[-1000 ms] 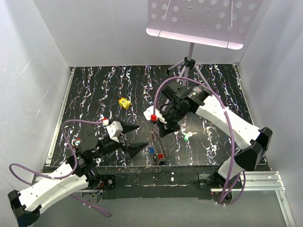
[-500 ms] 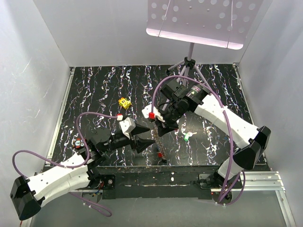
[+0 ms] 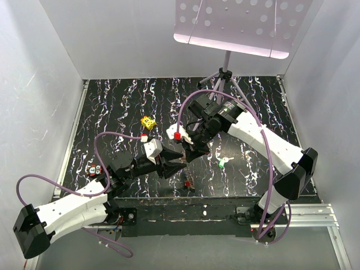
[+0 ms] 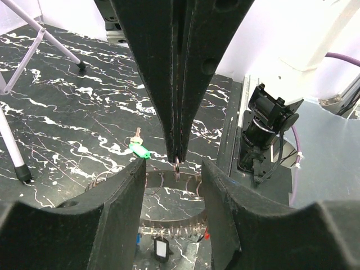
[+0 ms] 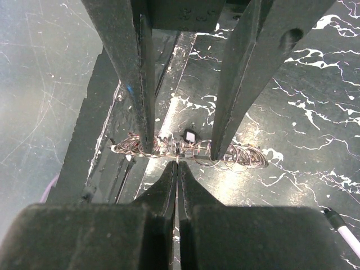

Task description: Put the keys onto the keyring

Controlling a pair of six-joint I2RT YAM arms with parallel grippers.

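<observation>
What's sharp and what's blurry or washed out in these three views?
Top view: evenly lit, but the panel's lower edge is blown out. Left wrist: the left fingers are soft blurs at the bottom, while the green key is sharp. Right wrist: the right fingers blur up close too; the ring beyond them is crisp.

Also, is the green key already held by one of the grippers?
No, the green key lies loose on the dark table, with nothing touching it.

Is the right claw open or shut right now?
Shut: in the left wrist view the right claw has its fingers pressed together, pinching a wire ring.
</observation>
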